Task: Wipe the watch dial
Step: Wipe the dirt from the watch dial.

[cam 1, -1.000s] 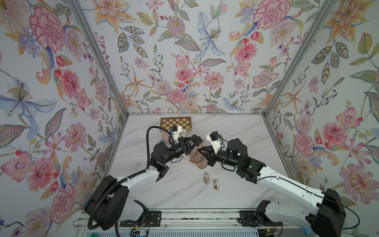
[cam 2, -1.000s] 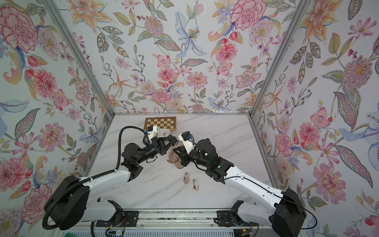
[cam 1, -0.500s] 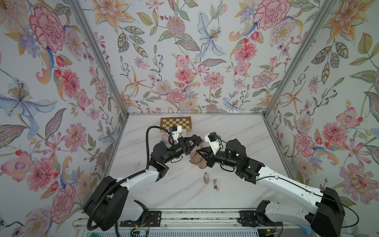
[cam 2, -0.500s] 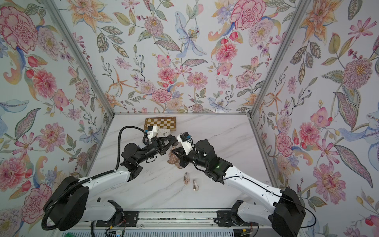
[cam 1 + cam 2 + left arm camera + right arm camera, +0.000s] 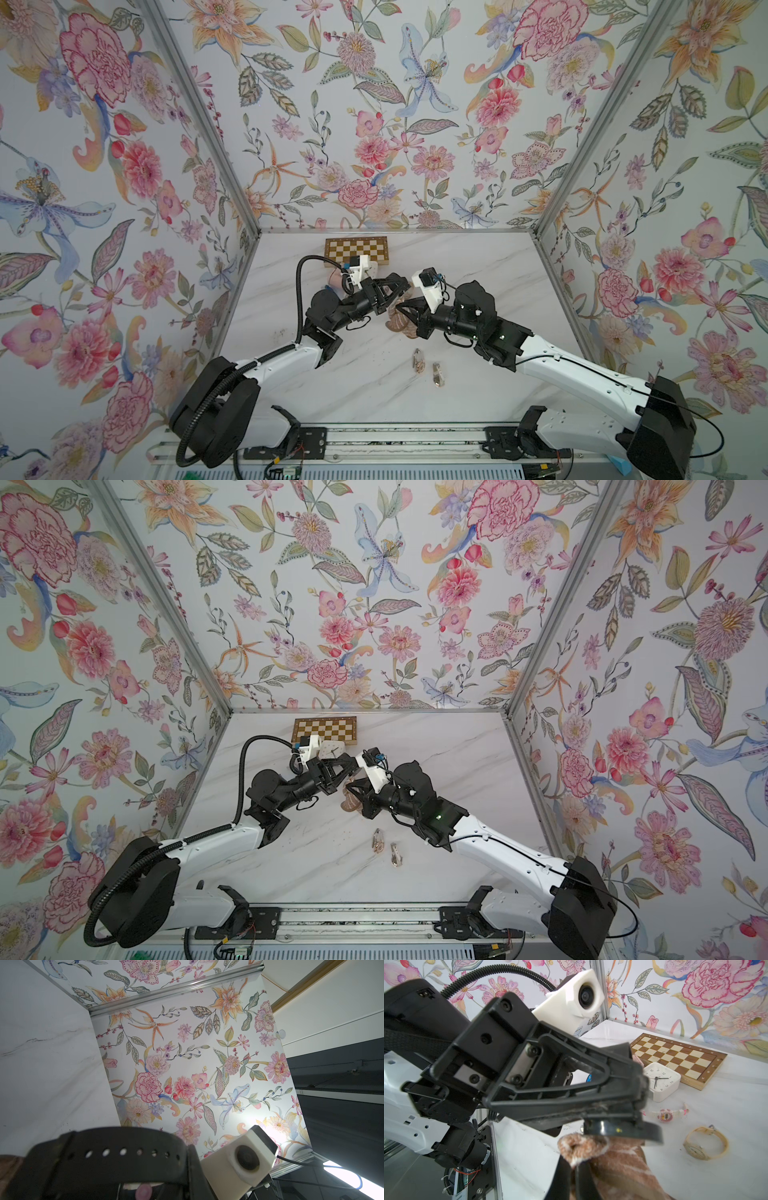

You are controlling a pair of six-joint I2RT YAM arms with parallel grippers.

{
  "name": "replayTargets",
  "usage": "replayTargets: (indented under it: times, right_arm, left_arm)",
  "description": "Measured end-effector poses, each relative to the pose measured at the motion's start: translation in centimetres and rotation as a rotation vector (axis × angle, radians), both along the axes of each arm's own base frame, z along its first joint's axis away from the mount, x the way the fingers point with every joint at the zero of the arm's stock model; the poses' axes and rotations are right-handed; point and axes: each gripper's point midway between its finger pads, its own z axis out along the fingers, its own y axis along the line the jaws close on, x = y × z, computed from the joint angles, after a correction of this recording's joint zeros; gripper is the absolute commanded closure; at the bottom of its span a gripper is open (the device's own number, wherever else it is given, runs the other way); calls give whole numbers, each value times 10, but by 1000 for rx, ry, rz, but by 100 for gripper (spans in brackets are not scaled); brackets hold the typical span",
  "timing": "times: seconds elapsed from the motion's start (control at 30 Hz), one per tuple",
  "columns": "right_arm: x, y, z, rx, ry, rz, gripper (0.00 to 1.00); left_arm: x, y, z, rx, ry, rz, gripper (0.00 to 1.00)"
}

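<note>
My left gripper (image 5: pixel 395 291) is shut on a black watch, gripping it beside its round case (image 5: pixel 620 1128). The watch's perforated strap (image 5: pixel 116 1153) curves across the left wrist view. My right gripper (image 5: pixel 571 1159) is shut on a brown-and-white cloth (image 5: pixel 612 1159). The bunched top of the cloth touches the underside of the watch case. In both top views the two grippers meet tip to tip above mid-table, with the cloth (image 5: pixel 399 322) (image 5: pixel 351 802) hanging below them. The dial face itself is hidden.
A wooden chessboard (image 5: pixel 356 249) lies at the back wall. In front of it stands a white square clock (image 5: pixel 661 1080). A pink watch (image 5: pixel 664 1114) and a cream watch (image 5: pixel 705 1142) lie on the marble. Two small watches (image 5: pixel 419 359) (image 5: pixel 437 374) lie nearer the front.
My right gripper and the cloth have shifted slightly left, toward the watch. My left arm has stayed almost still, and both grips are unchanged.
</note>
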Motion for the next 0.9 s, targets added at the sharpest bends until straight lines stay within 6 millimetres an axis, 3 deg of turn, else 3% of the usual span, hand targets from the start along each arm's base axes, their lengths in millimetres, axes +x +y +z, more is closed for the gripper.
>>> replayTargets:
  times: [0.3, 0.67, 0.9]
  right_arm:
    - [29, -27, -2, 14, 21, -92, 100]
    - [6, -6, 15, 36, -1, -16, 100]
    - [14, -16, 15, 38, -7, -48, 100]
  left_arm:
    - [0, 0, -1, 3, 4, 0, 100]
    - [0, 1, 2, -3, -2, 7, 100]
    - [0, 1, 2, -2, -1, 6, 100]
